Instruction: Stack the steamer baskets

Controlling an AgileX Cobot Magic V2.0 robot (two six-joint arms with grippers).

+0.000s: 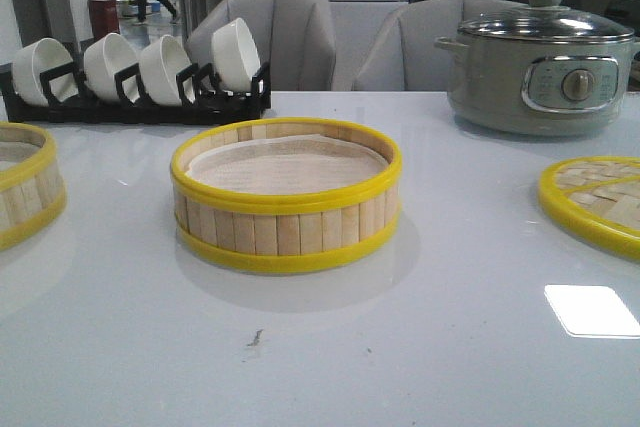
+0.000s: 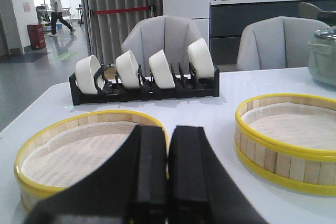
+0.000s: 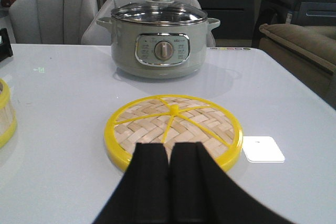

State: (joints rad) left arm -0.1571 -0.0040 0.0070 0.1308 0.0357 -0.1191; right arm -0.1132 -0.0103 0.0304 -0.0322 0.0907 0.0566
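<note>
On the pale grey bench (image 1: 330,347), two steamer baskets stand apart and unstacked. At far left, the left basket (image 1: 25,182) is cut by the front view's edge; the left end effector (image 2: 168,179) hangs just before its near rim, black fingers pressed together, holding nothing. Behind it, a black rack (image 1: 140,102) carries four white bowls (image 1: 165,67) tilted on edge near the bench's back edge. The centre basket (image 1: 287,194) sits upright with bare bench all round it, well apart from its neighbours, its paper liner (image 1: 285,162) visible inside. A small dark mark (image 1: 256,337) shows on the surface in front of it. Further right, a grey-green electric pot (image 1: 540,67) with a glass lid stands at the back. Before it lies the flat woven lid (image 3: 173,129) with a yellow rim; the right end effector (image 3: 169,177) hangs at its near edge, closed and empty. Beside the lid a white square (image 1: 592,309) lies on the bench. Grey chairs (image 1: 275,37) line the far side.
</note>
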